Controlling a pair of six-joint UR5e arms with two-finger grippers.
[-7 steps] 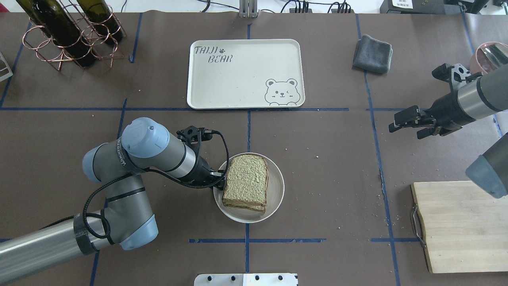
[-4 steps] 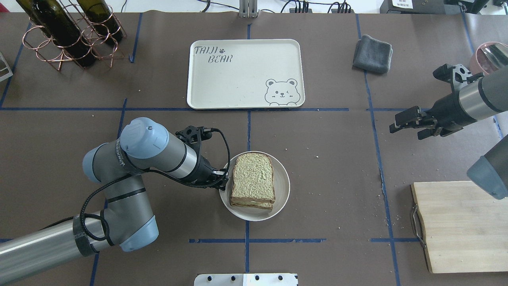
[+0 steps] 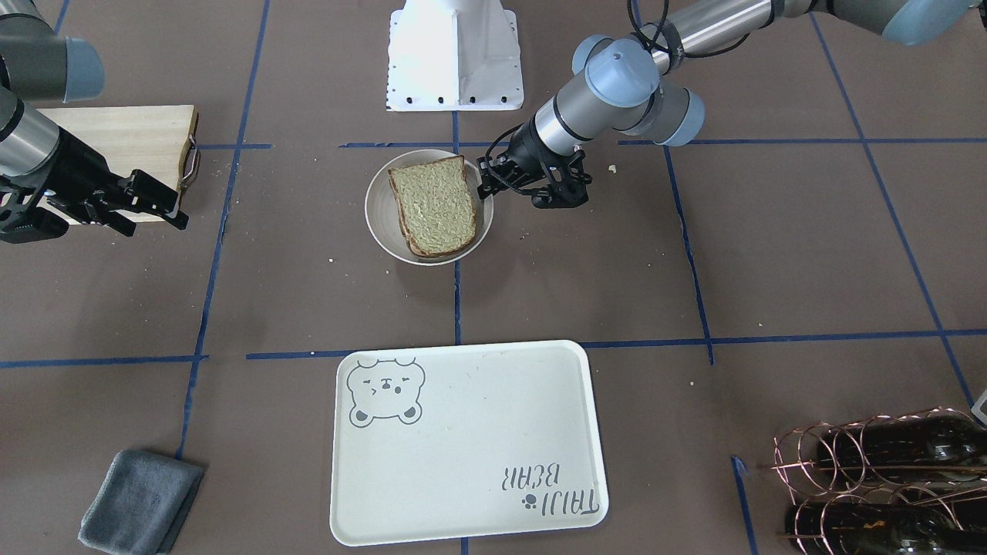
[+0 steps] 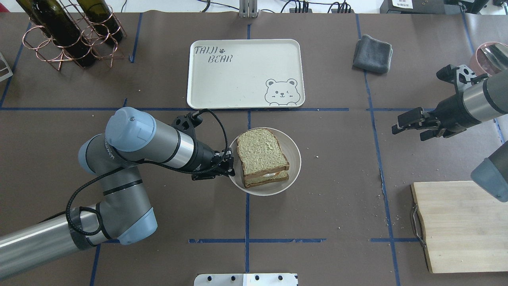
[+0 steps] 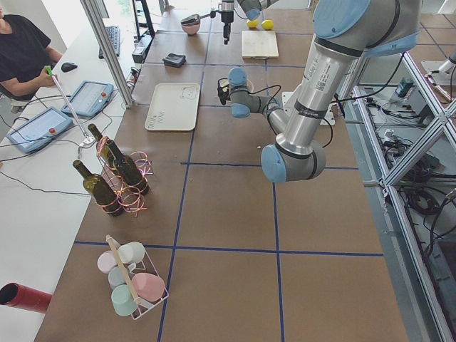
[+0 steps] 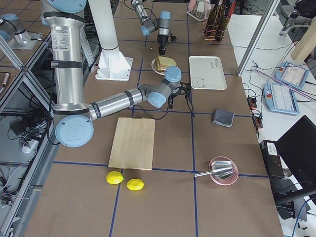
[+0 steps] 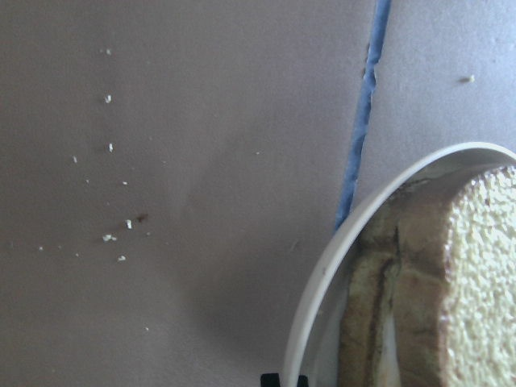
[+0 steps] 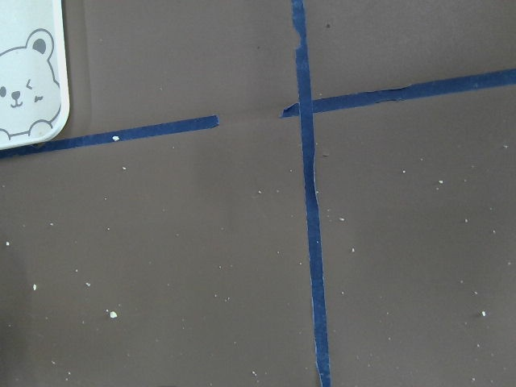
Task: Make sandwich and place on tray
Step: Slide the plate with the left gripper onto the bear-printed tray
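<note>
The sandwich is two tan bread slices with a strip of white egg showing between them. It lies on a small round white plate near the table's middle, just short of the cream TAIJI BEAR tray. My left gripper is shut on the plate's left rim. In the left wrist view the rim and the sandwich's crust fill the lower right. My right gripper hangs open and empty over bare table at the right. The front view shows the plate, sandwich and tray.
A pale wooden cutting board lies at the near right. A folded grey cloth lies right of the tray. A copper rack of wine bottles stands at the far left, and a pink bowl at the far right.
My left gripper has lifted and moved the plate with the sandwich away from the robot and a little right, closer to the tray, turning it slightly. The right arm has barely moved.
</note>
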